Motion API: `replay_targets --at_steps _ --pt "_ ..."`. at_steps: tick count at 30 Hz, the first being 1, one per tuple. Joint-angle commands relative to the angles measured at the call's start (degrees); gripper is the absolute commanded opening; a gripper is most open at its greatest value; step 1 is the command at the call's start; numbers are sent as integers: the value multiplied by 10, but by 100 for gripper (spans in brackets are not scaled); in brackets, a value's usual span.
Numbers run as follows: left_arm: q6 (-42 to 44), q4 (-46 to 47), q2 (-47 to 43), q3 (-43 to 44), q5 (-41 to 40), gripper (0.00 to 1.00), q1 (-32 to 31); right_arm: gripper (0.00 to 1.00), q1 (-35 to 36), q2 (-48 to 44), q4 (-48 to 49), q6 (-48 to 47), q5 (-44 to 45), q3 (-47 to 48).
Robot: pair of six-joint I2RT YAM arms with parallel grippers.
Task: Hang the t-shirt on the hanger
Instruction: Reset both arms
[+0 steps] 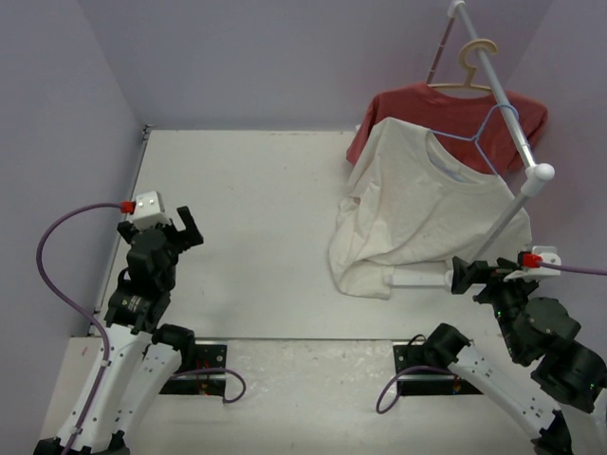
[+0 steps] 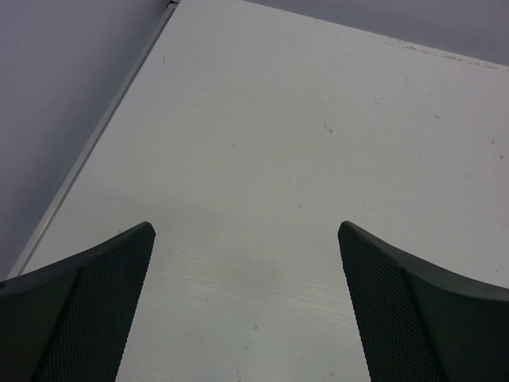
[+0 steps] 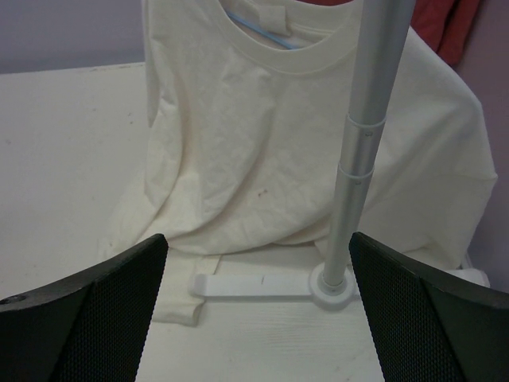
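1. Left gripper [image 1: 183, 230]: jaws standing wide apart, gripping nothing, pointing over bare worktop [image 1: 256, 218] (only white surface is showing between its fingers in the wrist view).
2. Right gripper [image 1: 461, 276]: jaws likewise spread wide and carrying nothing, facing the foot of the rack.
3. Rack pole [image 3: 367, 119]: rising from a round white base [image 3: 332, 288] just ahead of the right gripper, slightly to its right, with a flat white foot [image 3: 254, 284] running leftward.
4. T-shirt [image 3: 238, 143]: hanging straight ahead of the right gripper, just behind the pole, and well apart from the left gripper; its hem is slumping onto the worktop.
5. Hanger [image 1: 488, 133]: sitting inside the t-shirt's collar above and beyond the right gripper, its blue wire showing at the neck and reaching up to the rail [image 1: 493, 85].
6. Red t-shirt [image 1: 417, 104]: hanging farthest back, on a beige hanger [image 1: 469, 71].
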Motion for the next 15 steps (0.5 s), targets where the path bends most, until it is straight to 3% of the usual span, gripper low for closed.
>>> replay_targets --at_steps 1,15 --pt "20 36 -5 -7 1 100 -7 99 2 -6 25 -18 38 -5" --pt "23 38 -9 -9 -1 100 -11 99 2 -15 17 -6 42 -11"
